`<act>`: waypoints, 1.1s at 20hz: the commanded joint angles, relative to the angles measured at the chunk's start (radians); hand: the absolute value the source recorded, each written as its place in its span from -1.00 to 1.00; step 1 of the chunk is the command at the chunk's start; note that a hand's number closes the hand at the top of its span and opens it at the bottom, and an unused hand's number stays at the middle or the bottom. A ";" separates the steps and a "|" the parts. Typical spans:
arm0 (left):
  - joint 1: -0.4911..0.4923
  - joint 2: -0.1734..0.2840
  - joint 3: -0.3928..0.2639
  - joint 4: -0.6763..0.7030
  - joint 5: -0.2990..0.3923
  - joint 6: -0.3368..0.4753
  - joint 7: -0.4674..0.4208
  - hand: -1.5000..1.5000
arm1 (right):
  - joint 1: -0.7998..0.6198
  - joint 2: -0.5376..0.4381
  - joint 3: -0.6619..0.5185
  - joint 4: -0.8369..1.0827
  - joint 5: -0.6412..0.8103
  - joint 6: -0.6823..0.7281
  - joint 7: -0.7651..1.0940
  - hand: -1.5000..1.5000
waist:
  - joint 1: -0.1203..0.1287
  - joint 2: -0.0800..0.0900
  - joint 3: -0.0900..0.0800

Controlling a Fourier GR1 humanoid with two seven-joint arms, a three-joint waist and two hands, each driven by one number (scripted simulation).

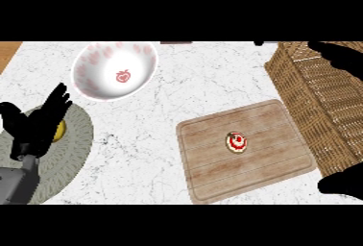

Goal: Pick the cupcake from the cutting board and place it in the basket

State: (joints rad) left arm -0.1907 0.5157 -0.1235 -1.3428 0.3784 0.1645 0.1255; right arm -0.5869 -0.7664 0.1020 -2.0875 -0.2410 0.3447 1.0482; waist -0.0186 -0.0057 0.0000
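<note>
Item: small round cupcake with white frosting and a red topping [237,141], sitting near the middle of the pale wooden slatted cutting board [245,150], untouched.

Destination: brown woven wicker basket [319,96], far right, just beside the board's right edge.

My left hand [39,122]: open, fingers up, holding nothing, resting at the left over a grey-green round woven mat [74,149]; a yellow object [62,129] shows partly behind it.

My right hand [344,183]: only two dark parts at the right edge, fingers over the basket and thumb nearer, spread apart; I cannot tell its state.

Step in hand, my judgement: approach the cupcake from above with my right hand, closing round the sides and sparing the frosting, then lift well over the basket's rim.

Surface: white marbled bench [177,91] with grey veining. A white bowl with a red strawberry motif [114,71] stands far left, well apart from the board.
</note>
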 commanded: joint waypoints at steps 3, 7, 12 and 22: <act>0.019 -0.037 -0.008 -0.006 -0.056 0.003 -0.024 0.00 | 0.234 0.102 0.058 -0.148 0.236 -0.090 -0.021 -1.00 | 0.011 0.004 0.000; -0.006 -0.038 0.030 0.020 -0.054 -0.028 -0.019 0.00 | 0.323 0.184 0.106 -0.053 0.430 -0.110 -0.215 -1.00 | 0.018 0.007 0.000; -0.048 -0.091 0.009 0.023 -0.098 0.008 0.019 0.00 | 0.346 0.323 0.206 0.085 0.601 -0.237 -0.360 -1.00 | 0.019 0.007 0.000; -0.013 -0.105 0.057 -0.064 -0.138 -0.021 0.078 0.00 | 0.346 0.452 0.242 0.354 0.717 -0.236 -0.471 -1.00 | 0.023 0.005 0.000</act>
State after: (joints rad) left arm -0.2100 0.4362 -0.0620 -1.3473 0.2676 0.1182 0.1565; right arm -0.2632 -0.3560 0.3135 -1.8046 0.4201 0.1116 0.6125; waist 0.0037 0.0006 0.0001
